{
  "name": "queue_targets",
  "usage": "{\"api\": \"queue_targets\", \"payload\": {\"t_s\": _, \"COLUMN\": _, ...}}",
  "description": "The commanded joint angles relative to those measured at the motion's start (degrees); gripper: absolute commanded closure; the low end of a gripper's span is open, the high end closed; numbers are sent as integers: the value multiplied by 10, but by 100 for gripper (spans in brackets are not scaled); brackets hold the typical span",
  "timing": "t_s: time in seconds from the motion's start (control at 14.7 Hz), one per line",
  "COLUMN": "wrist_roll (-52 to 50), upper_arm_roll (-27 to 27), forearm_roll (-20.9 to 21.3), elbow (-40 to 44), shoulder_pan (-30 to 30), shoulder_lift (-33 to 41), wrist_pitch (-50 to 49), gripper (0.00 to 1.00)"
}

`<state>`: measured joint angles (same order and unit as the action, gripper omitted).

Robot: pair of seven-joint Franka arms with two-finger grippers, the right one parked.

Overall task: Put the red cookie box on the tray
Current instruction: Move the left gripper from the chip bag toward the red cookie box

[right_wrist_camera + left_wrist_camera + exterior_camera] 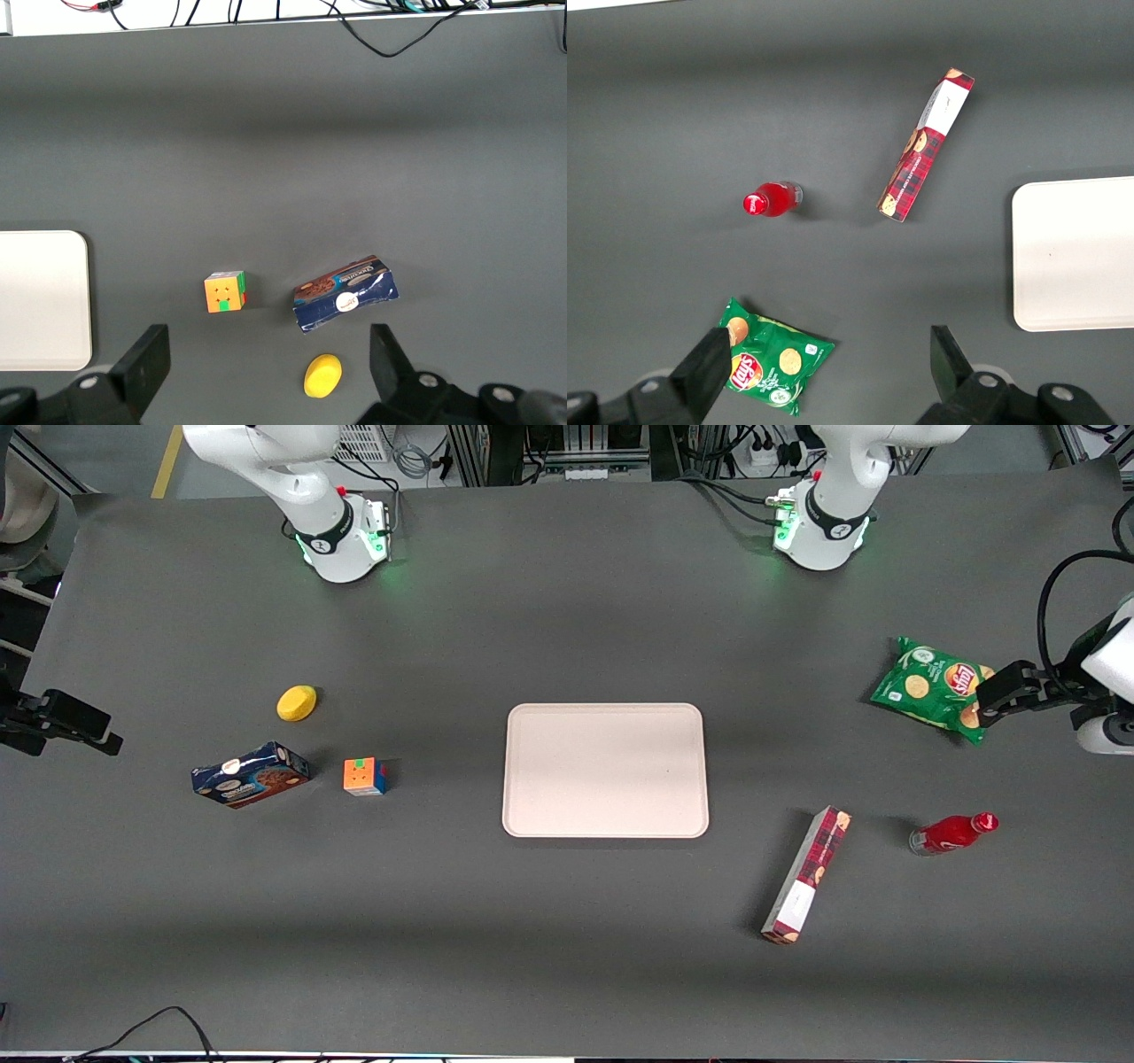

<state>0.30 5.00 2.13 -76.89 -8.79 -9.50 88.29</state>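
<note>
The gripper (982, 710) hangs released, fingers spread, over the chip bag (937, 687) at the working arm's end of the table (567, 620). From there the red cookie box (808, 874) lies nearer the front edge, its long axis running nearly front to back, just off the tray (605, 771)'s near corner.

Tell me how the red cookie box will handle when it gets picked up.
The red cookie box looks like stiff cardboard, so it should keep its shape. Long and narrow, it may swing if gripped near one end. The open gripper hangs above the chip bag, away from the tray.
</note>
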Motion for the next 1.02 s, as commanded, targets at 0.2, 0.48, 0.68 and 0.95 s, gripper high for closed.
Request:
{"api": "queue_targets", "payload": {"t_s": 0.2, "wrist_roll": 19, "upper_arm_roll": -29, "forearm_roll": 2, "elbow": -4, "shoulder_pan": -14, "shoulder_lift": -45, "wrist_pitch": 22, "gripper": 0}}
{"api": "queue_targets", "payload": {"t_s": 0.48, "wrist_roll": 92, "upper_arm_roll": -32, "forearm_roll": 2, "elbow": -33, "shoulder_pan": -10, "shoulder_lift": -84, "wrist_pitch": 94, "gripper": 0}}
{"api": "queue_targets", "payload": {"t_s": 0.68, "wrist_roll": 221, "upper_arm_roll": -32, "forearm_roll": -28, "elbow": -61, "shoulder_pan": -5, "shoulder_lift": -130, "wrist_pitch": 171, "gripper": 0}}
{"api": "queue_targets", "payload": {"t_s": 0.95, "wrist_roll": 241, "upper_arm_roll": -32, "forearm_roll": -33, "elbow": -79, "shoulder_pan": -5, "shoulder_lift": -175, "wrist_pitch": 232, "gripper": 0}}
